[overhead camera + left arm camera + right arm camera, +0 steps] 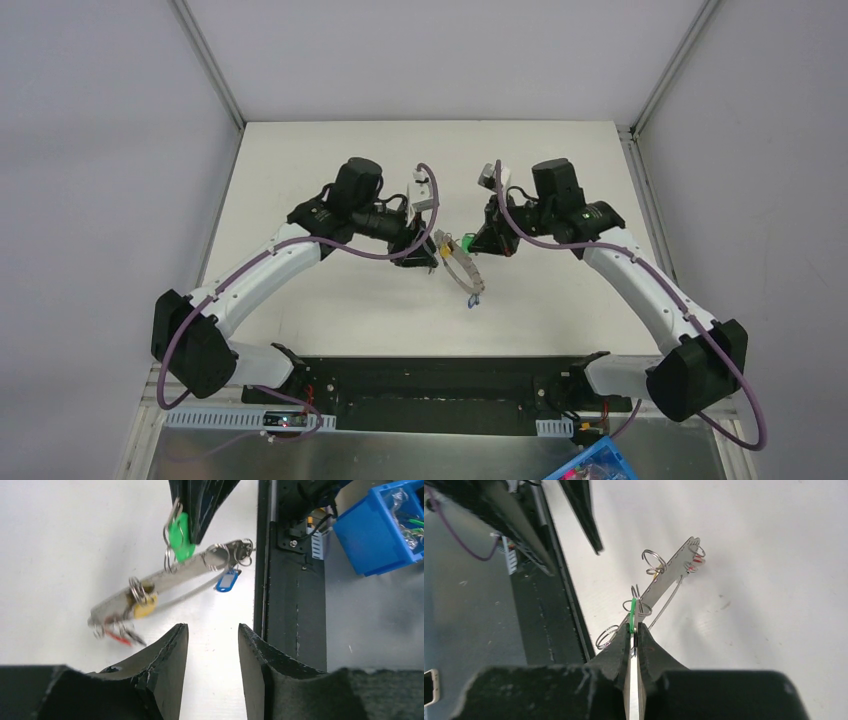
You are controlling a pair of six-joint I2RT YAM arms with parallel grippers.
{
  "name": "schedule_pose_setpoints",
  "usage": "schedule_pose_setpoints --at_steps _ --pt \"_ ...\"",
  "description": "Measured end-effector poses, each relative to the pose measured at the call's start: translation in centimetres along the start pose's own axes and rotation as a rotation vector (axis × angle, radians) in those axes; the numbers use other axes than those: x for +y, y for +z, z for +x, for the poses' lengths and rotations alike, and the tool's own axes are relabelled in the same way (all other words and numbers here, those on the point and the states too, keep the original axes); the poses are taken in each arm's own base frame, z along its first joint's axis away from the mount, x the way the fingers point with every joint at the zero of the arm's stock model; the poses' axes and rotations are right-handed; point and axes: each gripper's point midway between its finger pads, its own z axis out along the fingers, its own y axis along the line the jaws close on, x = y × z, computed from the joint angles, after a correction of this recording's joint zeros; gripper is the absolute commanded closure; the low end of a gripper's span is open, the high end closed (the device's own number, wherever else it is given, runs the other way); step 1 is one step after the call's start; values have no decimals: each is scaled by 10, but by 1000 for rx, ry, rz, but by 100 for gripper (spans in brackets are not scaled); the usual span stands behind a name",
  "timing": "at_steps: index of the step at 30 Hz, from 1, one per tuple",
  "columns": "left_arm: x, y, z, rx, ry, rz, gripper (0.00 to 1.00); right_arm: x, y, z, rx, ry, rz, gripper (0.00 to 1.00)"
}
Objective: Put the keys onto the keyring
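Left wrist view has the left gripper (212, 628) released: its two fingers stand apart with only bare table (75, 530) in the gap, and it grasps nothing. Just past its tips is the keyring (185, 575), a flat metal bar with wire rings (136, 589) along it, blurred and lying at a slant.

The right gripper (634, 628) is clenched on the green key (630, 612), which sits on a ring near the bar's middle. Its fingers meet with no gap at the tips.

The yellow key (145, 608) hangs from a ring further down the bar. The red key (119, 637) is at the low end, nearest the left gripper. The blue key (227, 581) dangles at the opposite end. The bar's low end does not touch the table.

In the top view, both grippers meet at mid-table with the keyring between them. A blue bin (370, 530) sits off the table's near edge.
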Motion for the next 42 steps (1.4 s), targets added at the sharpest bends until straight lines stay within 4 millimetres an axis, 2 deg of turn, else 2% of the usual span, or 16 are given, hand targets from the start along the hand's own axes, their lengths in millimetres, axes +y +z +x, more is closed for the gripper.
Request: schedule_pose_setpoints --at_steps 6,10,18,28,33,38,42 --pt "18 -12 17 76 9 -123 33 -36 0 25 60 35 119 100" --pt "29 -26 17 85 33 -213 23 -53 2 44 118 53 177 100" --pt "49 -59 17 61 48 -413 13 -69 4 61 180 74 235 100" --pt "74 -79 19 67 9 -599 11 -81 4 77 237 100 289 100" --pt "83 -92 17 71 -36 -682 11 -96 10 64 248 122 306 100" --pt "93 -109 8 63 -73 -761 11 -118 18 33 221 137 342 100" --pt "98 -119 8 66 -106 -800 11 -134 24 16 204 159 370 100"
